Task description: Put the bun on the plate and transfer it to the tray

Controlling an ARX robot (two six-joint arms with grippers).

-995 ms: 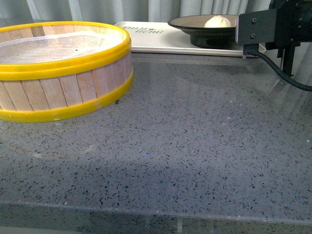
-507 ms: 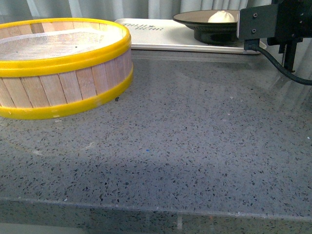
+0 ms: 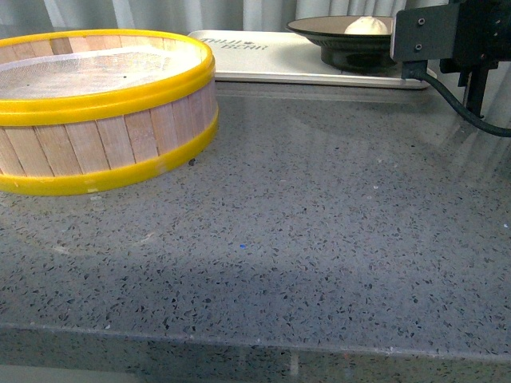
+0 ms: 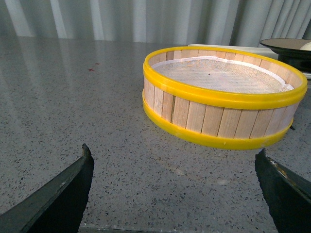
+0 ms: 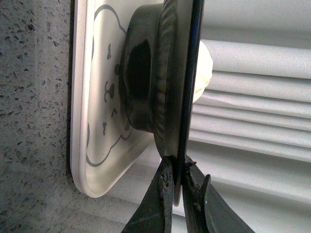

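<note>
Right arm (image 3: 451,36) sits upper right in front view, cable trailing down. Right gripper (image 5: 177,187) at bottom centre of its wrist view, fingers pinched on plate (image 5: 187,73) rim. Left gripper (image 4: 175,194): fingers spread wide, bottom corners, holding nothing.

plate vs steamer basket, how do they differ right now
The plate is dark, shallow and footed; the steamer basket is taller, with wooden slats and yellow rims. The plate carries the bun; the basket shows only a white mesh liner. The right gripper pinches the plate's rim over the tray; the basket stands free on the counter. Both are round.
</note>
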